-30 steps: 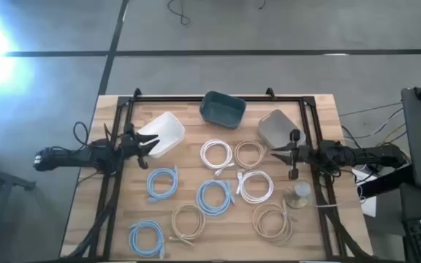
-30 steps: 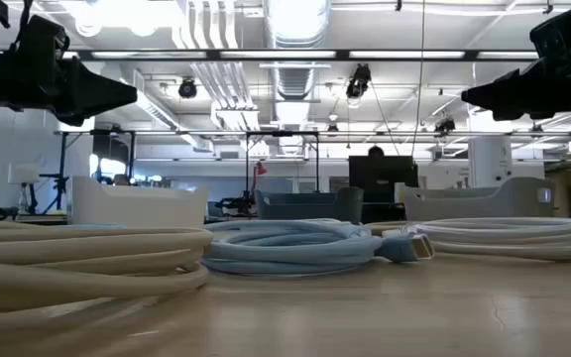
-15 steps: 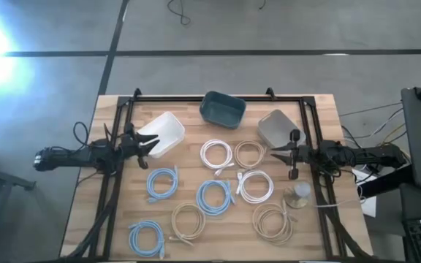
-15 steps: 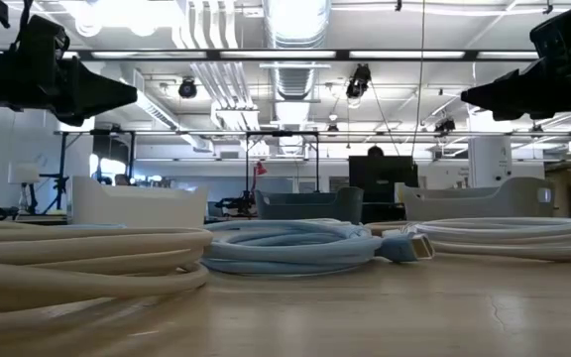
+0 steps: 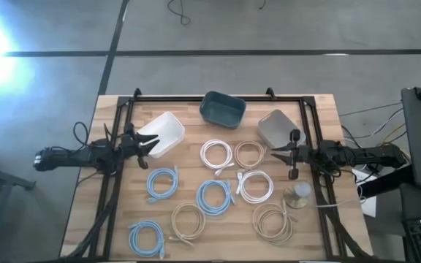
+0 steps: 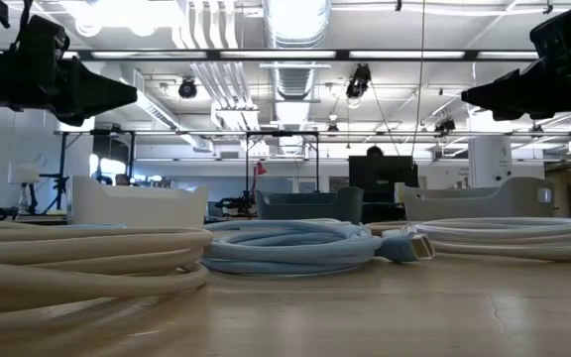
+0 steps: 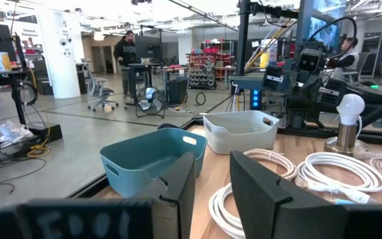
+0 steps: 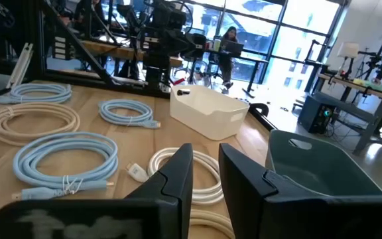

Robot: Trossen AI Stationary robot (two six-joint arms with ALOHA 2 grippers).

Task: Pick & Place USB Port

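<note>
Currently, nothing is being held: the left tool (image 5: pixel 146 145) and right tool (image 5: pixel 278 153) are being kept slightly parted and empty above the table (image 5: pixel 320 109). Coiled cables are lying flat between them; a tan cable (image 5: pixel 254 185), nearest the right tool, is lying inward of it.

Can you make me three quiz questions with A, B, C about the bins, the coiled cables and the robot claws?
1. Where is the teal bin?
A. between the white bin and grey bin
B. on the floor
C. under a cable

2. How many blue cable coils?
A. one
B. three
C. six

3. What does the left gripper hold?
A. a cable
B. a bin
C. nothing

Answers: 1 A, it sits between them at the table's far edge. 2 B, the high view shows three. 3 C, there is only air between its fingers.
</note>
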